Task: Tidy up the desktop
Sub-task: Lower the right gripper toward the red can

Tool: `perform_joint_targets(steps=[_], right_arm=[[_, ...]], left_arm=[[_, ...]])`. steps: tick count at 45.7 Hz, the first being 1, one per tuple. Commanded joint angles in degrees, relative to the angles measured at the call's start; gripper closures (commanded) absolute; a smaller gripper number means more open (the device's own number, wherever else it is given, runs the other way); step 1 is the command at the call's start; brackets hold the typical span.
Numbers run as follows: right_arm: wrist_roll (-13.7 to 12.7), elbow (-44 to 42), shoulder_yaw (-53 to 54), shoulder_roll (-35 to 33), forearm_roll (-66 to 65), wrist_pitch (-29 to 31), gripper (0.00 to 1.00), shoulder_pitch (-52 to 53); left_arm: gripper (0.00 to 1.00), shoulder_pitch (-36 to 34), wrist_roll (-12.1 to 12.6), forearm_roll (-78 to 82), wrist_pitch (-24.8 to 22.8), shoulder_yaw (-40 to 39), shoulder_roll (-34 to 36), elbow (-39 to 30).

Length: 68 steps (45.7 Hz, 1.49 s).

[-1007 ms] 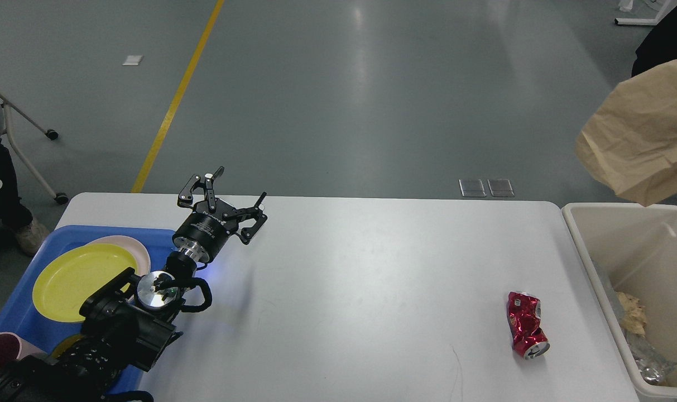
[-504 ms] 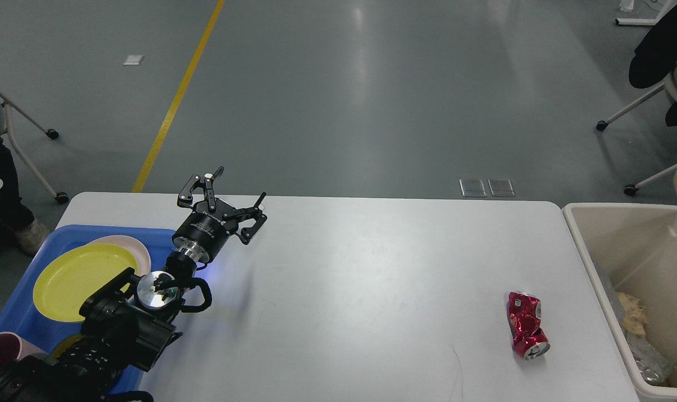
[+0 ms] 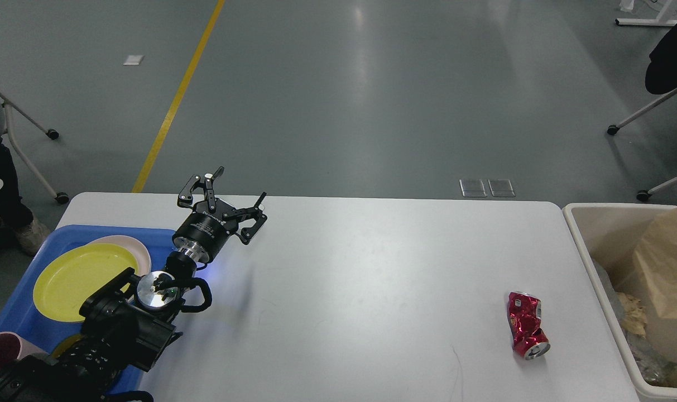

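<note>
The white desktop (image 3: pixel 360 279) fills the lower part of the head view. A crushed red can (image 3: pixel 527 325) lies on it near the right edge. My left gripper (image 3: pixel 241 184) hangs open over the desktop's far left part, empty, just right of the blue tray (image 3: pixel 20 304). The tray holds a yellow plate (image 3: pixel 76 277) stacked on a pink plate (image 3: pixel 140 248). My right gripper is out of view.
A beige bin (image 3: pixel 595 268) stands against the desktop's right edge, with a brown paper bag (image 3: pixel 667 273) and other crumpled trash inside. A dark pink cup (image 3: pixel 0 352) sits at the tray's near corner. Chairs on castors stand on the floor at both sides.
The brown paper bag, which was in the air at the upper right, has dropped into the beige bin. My left arm and the can have not moved.
</note>
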Motion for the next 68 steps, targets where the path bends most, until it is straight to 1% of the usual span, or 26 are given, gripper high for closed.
perform_joint_targets(steps=[1,3,5,9,13,14,15,18,21,25,30,35,44,48,51,60,68], right_arm=[[-0.01,-1.14,1.0,1.78,0.0,-0.04,0.63,-1.86],[-0.01,-1.14,1.35,1.96,0.08,-0.04,0.53,-1.86],[-0.01,-1.05,1.35,2.13,0.08,-0.04,0.46,-1.86],[-0.01,-0.97,1.35,3.1,0.08,-0.04,0.38,-1.95],[-0.01,-0.79,1.27,3.36,0.17,-0.04,0.26,-1.86],[-0.01,-0.62,1.27,3.36,0.17,-0.04,0.22,-1.78],[-0.01,-0.09,1.27,3.36,0.17,0.05,0.14,-1.51],[-0.01,0.53,1.18,3.54,0.17,0.14,0.0,-1.16],[-0.01,1.75,1.0,3.98,0.17,0.31,0.0,-0.81],[-0.01,3.77,-0.14,3.54,-0.26,0.58,0.0,2.61],[0.08,6.32,-4.88,3.54,-2.37,0.84,0.0,7.09],[0.08,10.8,-7.08,4.15,-9.04,1.1,0.0,12.19],[-0.01,22.93,-8.05,6.35,-22.93,1.45,0.0,21.86],[-0.01,25.31,-7.52,7.84,-28.91,4.35,0.0,25.29],[-0.01,26.1,-7.26,9.07,-30.85,7.6,0.0,28.1],[-0.1,29.09,-6.3,12.59,-30.94,15.69,0.0,34.17],[-0.62,35.94,-3.13,15.22,-30.85,19.03,0.0,35.93]], left_arm=[[0.03,0.0,0.0,0.07,0.0,0.0,0.0,0.0],[0.03,0.0,0.0,-0.02,0.0,0.0,0.0,0.0],[0.03,0.0,0.0,-0.02,0.0,0.0,0.0,0.0],[0.03,0.0,0.0,0.07,0.0,0.0,0.0,0.0],[0.03,0.0,0.0,0.07,0.0,0.0,0.0,0.0],[0.03,0.0,0.0,0.07,0.0,0.0,0.0,0.0],[0.03,0.0,0.0,0.07,0.0,0.0,0.0,0.0],[0.03,0.0,0.0,0.07,0.0,0.0,0.0,0.0],[0.03,0.0,0.0,-0.02,0.0,0.0,0.0,0.0],[0.03,0.0,0.0,0.07,0.0,0.0,0.0,0.0],[0.03,0.0,0.0,0.07,0.0,0.0,0.0,0.0],[0.03,0.0,0.0,-0.02,0.0,0.0,0.0,0.0],[0.03,0.0,0.0,0.07,0.0,0.0,0.0,0.0],[0.03,0.0,0.0,0.07,0.0,0.0,0.0,0.0],[0.03,0.0,0.0,0.07,0.0,0.0,0.0,0.0],[0.03,0.0,0.0,-0.02,0.0,0.0,0.0,0.0],[0.03,0.0,0.0,0.07,0.0,0.0,0.0,0.0]])
